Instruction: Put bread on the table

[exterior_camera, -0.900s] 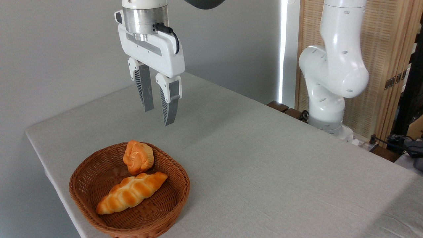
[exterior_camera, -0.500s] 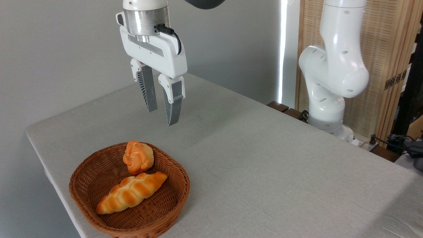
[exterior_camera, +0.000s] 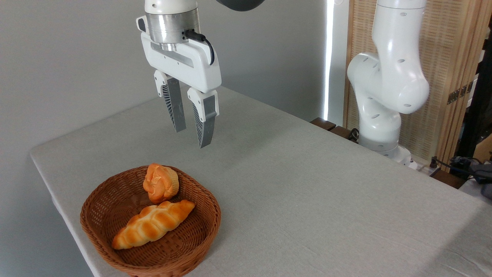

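Wicker basket (exterior_camera: pixel 200 234) sits at tabletop's near-left corner, just inside the left edge. Bread (exterior_camera: pixel 160 187) rests inside against basket's far wall, touching the braided loaf (exterior_camera: pixel 153 224) in front. Gripper (exterior_camera: pixel 193 137) hangs above, well clear of basket, jaws fully open, empty. Table (exterior_camera: pixel 326 200) cloth bare from basket to right edge; arm base (exterior_camera: pixel 384 148) at far-right edge.

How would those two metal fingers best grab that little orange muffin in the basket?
Probably from above, closing across the muffin's round middle, one finger on its lumpy top face and one on its ridged base. It lies tipped on its side against the wicker basket's far wall, with the braided loaf right in front, so the sides are crowded. The gripper hangs open above.
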Robot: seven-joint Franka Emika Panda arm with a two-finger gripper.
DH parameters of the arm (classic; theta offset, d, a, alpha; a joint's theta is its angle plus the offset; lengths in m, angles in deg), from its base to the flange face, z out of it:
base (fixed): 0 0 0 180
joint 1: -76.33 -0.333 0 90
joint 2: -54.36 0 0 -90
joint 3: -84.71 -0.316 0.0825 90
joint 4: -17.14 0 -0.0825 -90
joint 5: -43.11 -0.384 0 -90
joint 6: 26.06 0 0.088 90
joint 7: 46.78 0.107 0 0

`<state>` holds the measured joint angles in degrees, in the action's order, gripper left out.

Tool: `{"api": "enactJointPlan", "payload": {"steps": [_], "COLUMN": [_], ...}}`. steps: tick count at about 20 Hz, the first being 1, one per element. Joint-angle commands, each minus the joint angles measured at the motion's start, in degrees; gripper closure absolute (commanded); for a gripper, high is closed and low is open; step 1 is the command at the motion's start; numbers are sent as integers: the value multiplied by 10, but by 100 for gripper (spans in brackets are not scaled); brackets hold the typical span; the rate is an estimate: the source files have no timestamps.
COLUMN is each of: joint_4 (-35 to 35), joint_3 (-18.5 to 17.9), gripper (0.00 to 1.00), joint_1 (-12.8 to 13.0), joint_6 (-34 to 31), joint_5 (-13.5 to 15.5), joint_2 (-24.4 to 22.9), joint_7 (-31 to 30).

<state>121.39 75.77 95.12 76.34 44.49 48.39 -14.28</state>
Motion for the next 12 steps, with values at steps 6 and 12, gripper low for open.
{"api": "enactJointPlan", "payload": {"steps": [6, 12], "joint_4": [-9, -9], "joint_3": [0, 2], "gripper": [0, 0], "joint_1": [3, 4], "joint_6": [-18, -10], "joint_5": [-6, -6], "joint_2": [2, 5], "joint_7": [-5, -3]}}
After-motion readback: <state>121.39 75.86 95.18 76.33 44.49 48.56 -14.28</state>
